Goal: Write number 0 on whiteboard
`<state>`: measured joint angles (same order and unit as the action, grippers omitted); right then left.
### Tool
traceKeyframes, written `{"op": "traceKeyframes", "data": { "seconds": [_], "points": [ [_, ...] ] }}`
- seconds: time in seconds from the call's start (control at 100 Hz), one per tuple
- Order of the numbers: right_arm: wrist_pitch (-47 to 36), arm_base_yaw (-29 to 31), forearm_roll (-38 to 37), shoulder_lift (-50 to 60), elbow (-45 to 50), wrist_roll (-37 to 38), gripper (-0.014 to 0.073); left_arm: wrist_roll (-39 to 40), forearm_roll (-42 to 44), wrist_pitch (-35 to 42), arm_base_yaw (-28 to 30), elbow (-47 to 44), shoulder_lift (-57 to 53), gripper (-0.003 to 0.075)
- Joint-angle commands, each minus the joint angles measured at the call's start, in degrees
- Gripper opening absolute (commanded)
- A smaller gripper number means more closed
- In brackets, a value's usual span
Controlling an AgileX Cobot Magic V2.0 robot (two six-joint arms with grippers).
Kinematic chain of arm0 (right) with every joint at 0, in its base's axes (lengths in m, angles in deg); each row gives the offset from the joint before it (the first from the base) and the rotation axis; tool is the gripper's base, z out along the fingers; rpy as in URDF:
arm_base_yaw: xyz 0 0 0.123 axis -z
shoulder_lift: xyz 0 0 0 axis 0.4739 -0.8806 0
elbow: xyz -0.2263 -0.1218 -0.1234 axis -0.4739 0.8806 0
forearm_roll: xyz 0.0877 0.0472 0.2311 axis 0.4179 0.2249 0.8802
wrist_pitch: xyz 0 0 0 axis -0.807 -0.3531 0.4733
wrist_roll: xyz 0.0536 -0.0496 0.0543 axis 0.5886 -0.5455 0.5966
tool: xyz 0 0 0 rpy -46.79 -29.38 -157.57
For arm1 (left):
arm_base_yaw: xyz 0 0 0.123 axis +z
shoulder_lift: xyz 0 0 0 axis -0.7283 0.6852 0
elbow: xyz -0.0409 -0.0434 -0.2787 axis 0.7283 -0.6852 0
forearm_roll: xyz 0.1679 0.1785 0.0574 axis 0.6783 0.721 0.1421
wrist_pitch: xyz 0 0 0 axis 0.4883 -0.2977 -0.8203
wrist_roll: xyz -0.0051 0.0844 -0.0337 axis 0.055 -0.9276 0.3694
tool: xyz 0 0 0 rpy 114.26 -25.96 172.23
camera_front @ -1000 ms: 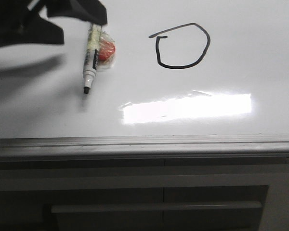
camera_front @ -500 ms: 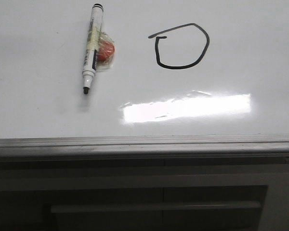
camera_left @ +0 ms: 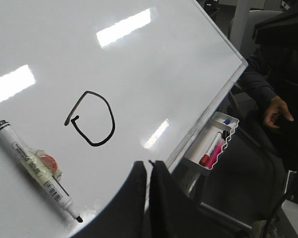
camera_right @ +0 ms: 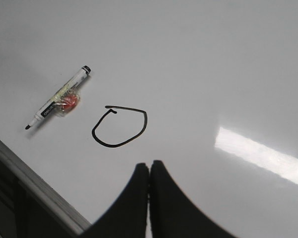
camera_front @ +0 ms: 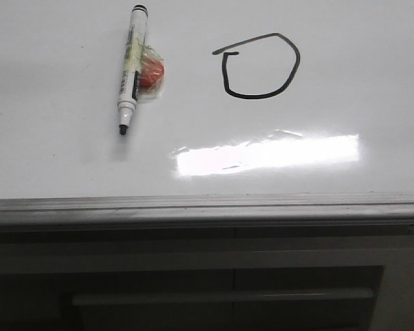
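1. two grippers show only in their own wrist views, and neither appears in the front view. the left gripper (camera_left: pixel 148 166) has its dark fingers pressed together with nothing between them, hanging off the board's edge. the right gripper (camera_right: pixel 149 168) is likewise clenched on nothing, its fingers meeting in a thin seam above the board.
2. nearest in the front view is a grey panelled cabinet front (camera_front: pixel 221 283) with a long pale handle bar, lying below the board.
3. just beyond it runs the grey metal rim of the whiteboard (camera_front: pixel 207 207), and the glossy white surface fills the rest of the view. a bright rectangular glare (camera_front: pixel 269 155) sits on the board near that rim.
4. farther back and to the right of centre is the number 0 (camera_front: pixel 261 65), a thin black lopsided loop, d-like, whose top stroke overshoots to the left past the start of the line. it also shows in the left wrist view (camera_left: pixel 92 119) and the right wrist view (camera_right: pixel 120 126).
5. to the left of the loop, well apart from it, lies a marker (camera_front: pixel 132 65) flat on the board, uncapped, its black tip toward the near rim and its body slightly tilted. a red lump under clear tape (camera_front: pixel 152 72) is stuck to its right side.
6. past the board's edge, the left wrist view shows a small white tray (camera_left: pixel 213 146) holding red and pink pens, and a person's hand (camera_left: pixel 277 111) in a dark sleeve.
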<state>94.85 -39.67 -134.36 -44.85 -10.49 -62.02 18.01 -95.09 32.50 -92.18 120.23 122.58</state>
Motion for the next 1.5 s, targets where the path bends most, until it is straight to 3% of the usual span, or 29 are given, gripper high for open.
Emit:
{"op": "traceKeyframes", "data": {
  "seconds": [0.0, 0.26, 0.4, 0.48, 0.56, 0.64, 0.76, 0.96, 1.22, 1.49],
  "points": [
    [-2.9, 0.3, -2.9, -0.6, -1.2, 0.1, -0.0057, 0.1, -0.9, 3.1, -0.4, 1.5, -0.1, -0.0020],
    [-2.9, 0.3, -2.9, -0.6, -1.2, 0.1, -0.0057, -0.3, -0.4, 8.8, -0.4, -3.1, -3.2, -0.0020],
    [-2.9, 0.3, -2.9, -0.6, -1.2, 0.1, -0.0057, 0.9, 7.8, 22.7, 0.1, -13.1, -11.4, -0.0020],
    [-2.9, 0.3, -2.9, -0.6, -1.2, 0.1, -0.0057, 7.4, 15.2, 33.2, 1.9, -21.0, -17.4, -0.0020],
    [-2.9, 0.3, -2.9, -0.6, -1.2, 0.1, -0.0057, 16.1, 26.5, 37.6, 5.9, -27.0, -22.0, -0.0020],
    [-2.9, 0.3, -2.9, -0.6, -1.2, 0.1, -0.0057, 26.7, 32.1, 35.7, 12.3, -32.0, -27.6, -0.0020],
    [-2.9, 0.3, -2.9, -0.6, -1.2, 0.1, -0.0057, 34.2, 32.3, 28.3, 21.6, -36.7, -34.1, -0.0020],
    [-3.0, 0.3, -2.9, -0.6, -1.2, 0.1, -0.0057, 35.1, 32.4, 16.3, 30.8, -38.1, -38.5, -0.0020],
    [-2.9, 0.3, -2.9, -0.6, -1.2, 0.1, -0.0057, 35.1, 32.4, 5.1, 32.4, -39.7, -38.7, -0.0020],
    [-2.9, 0.3, -2.9, -0.6, -1.2, 0.1, -0.0057, 35.1, 32.3, 5.1, 32.4, -39.7, -38.7, -0.0020]
  ]
}}
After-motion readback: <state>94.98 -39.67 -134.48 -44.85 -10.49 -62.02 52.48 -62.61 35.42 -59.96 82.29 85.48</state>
